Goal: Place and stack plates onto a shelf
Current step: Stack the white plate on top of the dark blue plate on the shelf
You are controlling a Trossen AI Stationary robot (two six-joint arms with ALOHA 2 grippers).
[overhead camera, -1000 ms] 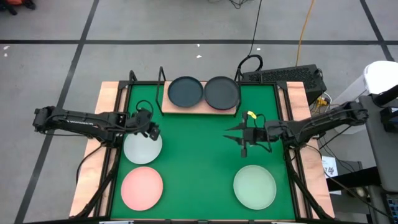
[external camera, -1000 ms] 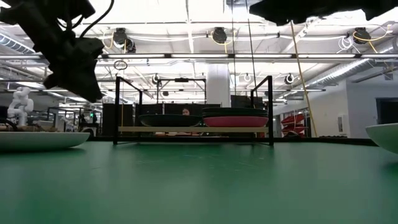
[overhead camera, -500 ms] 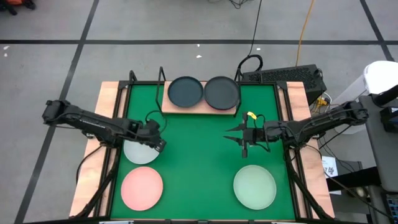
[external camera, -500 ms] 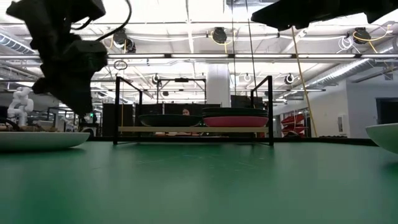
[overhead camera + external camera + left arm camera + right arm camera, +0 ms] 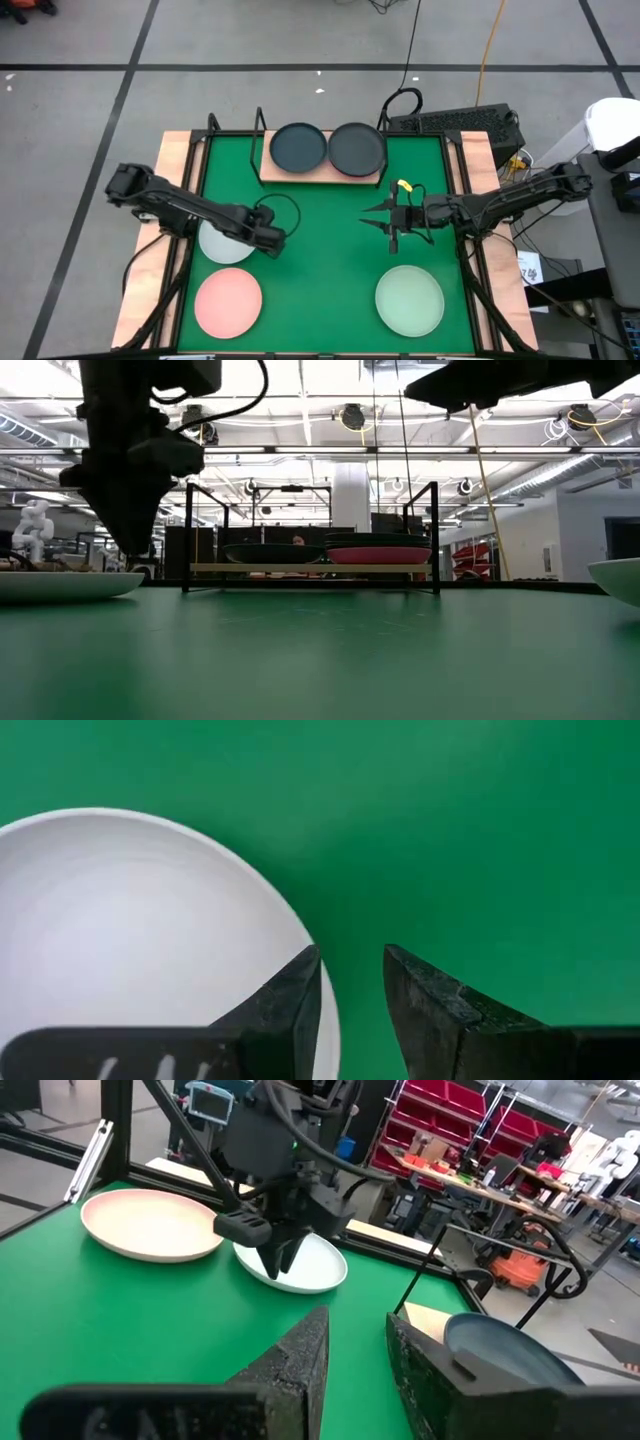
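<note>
The left arm reaches diagonally across the green mat [image 5: 330,250], its left gripper [image 5: 272,240] pointing down, fingers slightly parted and empty — straddling the edge of the whitish plate [image 5: 222,243] near the mat's left edge. The right gripper [image 5: 392,222] hovers mid-mat, narrowly open, empty. A dark plate and a stack topped by a dark plate sit on the shelf [image 5: 310,171] at the far edge.

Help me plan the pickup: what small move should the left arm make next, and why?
Probably lower the left tool and close on the white plate's rim. Its open fingers straddle that edge over the green mat, one finger above the plate, one outside it, gripping nothing.
</note>
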